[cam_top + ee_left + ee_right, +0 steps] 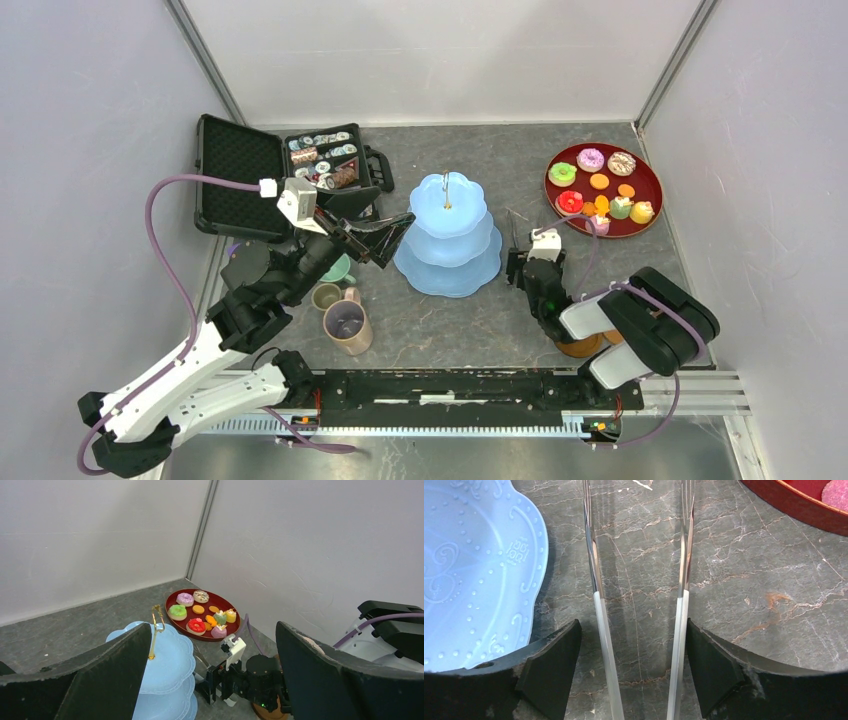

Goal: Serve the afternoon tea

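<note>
Standing just left of the right gripper [631, 630], the pale-blue cake stand [469, 570] is seen. Metal tongs [594, 555] lie ungripped between that gripper's wide-set fingers, arms spread. Donuts [590, 159] are kept on the red tray [648, 175], ahead and right of it. The left gripper [214, 627] is held wide, gripping nothing.

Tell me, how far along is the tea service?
Nothing is served yet: the blue cake stand is bare. Not yet in hand: metal tongs lie between the right gripper's fingers, beside the stand. To do: the treats lie on the red tray; the mug and cups sit by the left arm.
</note>
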Robot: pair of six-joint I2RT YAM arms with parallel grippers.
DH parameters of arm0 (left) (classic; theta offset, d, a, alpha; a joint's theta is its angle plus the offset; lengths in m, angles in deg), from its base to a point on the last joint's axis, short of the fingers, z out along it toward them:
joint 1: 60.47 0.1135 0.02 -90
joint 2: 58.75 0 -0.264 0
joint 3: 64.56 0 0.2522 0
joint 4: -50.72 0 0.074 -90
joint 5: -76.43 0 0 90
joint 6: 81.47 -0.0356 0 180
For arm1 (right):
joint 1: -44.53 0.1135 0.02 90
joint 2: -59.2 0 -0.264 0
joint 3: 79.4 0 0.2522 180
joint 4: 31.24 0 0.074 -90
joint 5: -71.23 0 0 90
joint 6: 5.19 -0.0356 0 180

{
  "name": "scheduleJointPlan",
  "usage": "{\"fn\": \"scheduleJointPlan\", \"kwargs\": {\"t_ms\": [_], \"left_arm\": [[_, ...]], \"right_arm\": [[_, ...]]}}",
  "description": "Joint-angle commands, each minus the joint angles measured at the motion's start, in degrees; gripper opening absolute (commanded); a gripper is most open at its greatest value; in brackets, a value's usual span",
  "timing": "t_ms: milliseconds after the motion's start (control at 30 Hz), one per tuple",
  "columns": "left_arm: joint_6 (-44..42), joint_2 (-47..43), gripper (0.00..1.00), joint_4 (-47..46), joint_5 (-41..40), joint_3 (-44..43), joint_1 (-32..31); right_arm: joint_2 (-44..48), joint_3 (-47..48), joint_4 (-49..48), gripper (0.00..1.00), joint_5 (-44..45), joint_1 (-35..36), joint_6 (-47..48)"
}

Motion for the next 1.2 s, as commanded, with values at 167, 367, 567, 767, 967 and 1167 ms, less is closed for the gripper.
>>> {"fn": "scheduleJointPlan", "kwargs": {"t_ms": [167,367,567,767,967,1167], "left_arm": [[-3.64,-0.15,1.00,-0.74,-0.31,-0.19,-0.26],[-3.95,0.07,1.00,-0.83,-0.61,-0.09,-0.31],[-4.50,0.23,1.00,-0.83,-1.18,0.00,-0.29],[-4.70,0.40,1.00,-0.82,-1.36,0.00,-0.32],[-4.33,0.09,1.00,-0.74,-0.84,-0.07,-0.42],[-4.52,-0.20,1.00,-0.66,-1.08,-0.09,-0.50]], "right_arm": [[-2.45,-0.04,-1.51,0.60,1.57,-0.11,3.66],[0.47,2.12,4.20,0.45,-0.56,-0.12,4.10],[8.80,9.39,22.52,0.46,-5.79,-0.18,1.60],[13.82,19.22,41.73,0.44,-11.16,-0.18,0.81],[18.65,25.19,56.03,0.40,-11.62,-1.55,-1.68],[24.38,29.11,65.02,0.41,-17.26,-9.74,-0.66]]}}
